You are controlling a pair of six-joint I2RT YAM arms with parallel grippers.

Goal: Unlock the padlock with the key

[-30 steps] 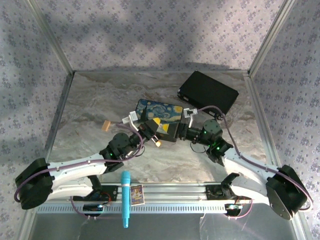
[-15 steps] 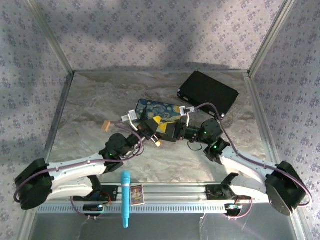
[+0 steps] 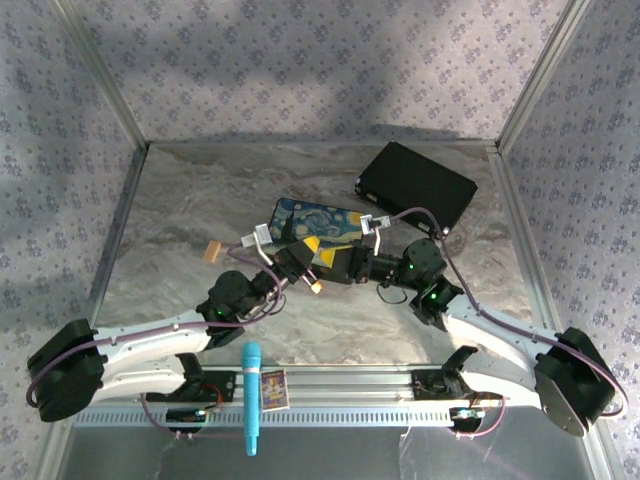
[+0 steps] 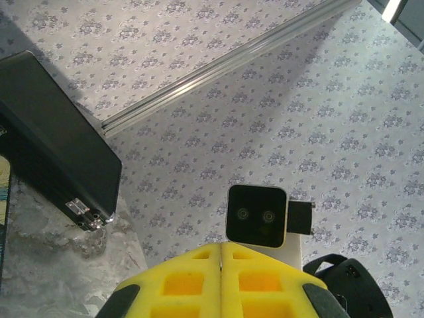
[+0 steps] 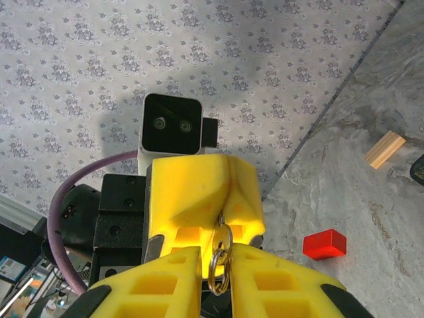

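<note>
Patterned wallpaper [image 3: 300,60] closes the cell on three sides, and on my feed the grey marbled bench [image 3: 180,200] lies below it. From the near rail the left arm [image 3: 150,345] and the right arm [image 3: 500,340] both reach in and meet at the middle of the bench.

A black case [image 3: 415,185] lies at the far right. The Starry Night painted box [image 3: 318,218] sits just left of it, and the two tools come together over the box's near edge. A blue marker [image 3: 250,397] rests across the near rail with a small card [image 3: 274,388] beside it. A tan block [image 3: 211,251] lies to the left of the box, and my right wrist view also shows a red block [image 5: 324,244] on the marble.

The left tool [image 4: 220,255] is clamped tight, its yellow pads pressed flat together. Facing it tip to tip, the right tool [image 5: 214,255] has its fingers drawn in to a narrow gap.

A small ring [image 5: 223,235] hangs from the seam of the left tool's pads. Linked to it, a larger metal loop [image 5: 216,268] sits in the right tool's gap. I cannot tell whether the right fingers pinch that loop, or whether it is the padlock's shackle or a key ring. The padlock's brass body and the key's blade are hidden where the two tools meet.
</note>
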